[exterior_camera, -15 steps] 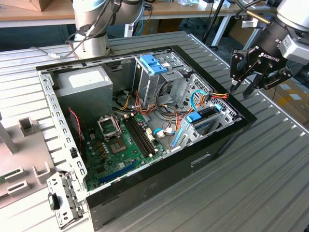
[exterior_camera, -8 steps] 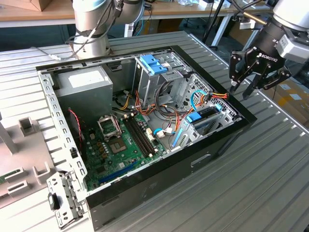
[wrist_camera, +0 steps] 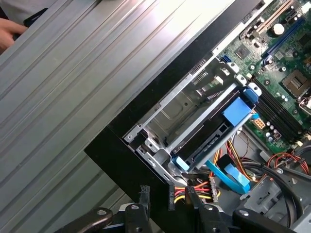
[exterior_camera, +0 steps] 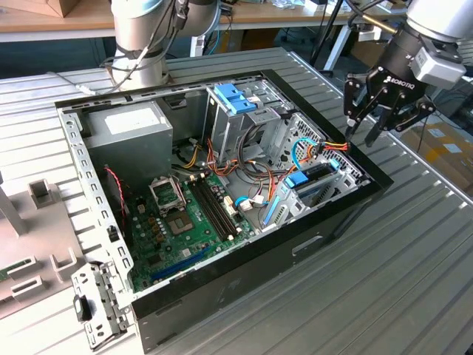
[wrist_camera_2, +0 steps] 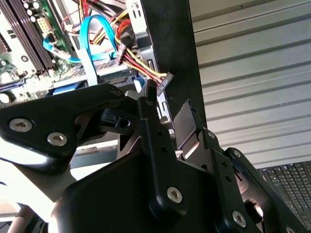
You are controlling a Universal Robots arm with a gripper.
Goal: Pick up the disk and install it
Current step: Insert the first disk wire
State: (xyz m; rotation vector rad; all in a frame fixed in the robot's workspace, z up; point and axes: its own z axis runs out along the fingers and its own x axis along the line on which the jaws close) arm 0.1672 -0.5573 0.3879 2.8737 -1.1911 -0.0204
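Nearest in the exterior view, a loose metal bracket lies on the ribbed metal surface just beside the corner of the open computer case. Inside the case, the green motherboard lies flat on the bottom. Toward the exterior view's right stands a metal drive cage, and the disk sits in it, its dark body edged by blue rails with a blue tab at one end; in the first wrist view the disk lies along the cage's inner side. A thin blue cable curves beside a bundle of red, yellow and black wires. Farther back, the tool hangs above the case's black rim, near the disk but apart from it, its black fingers spread and holding nothing. Behind the case stands a grey arm base.
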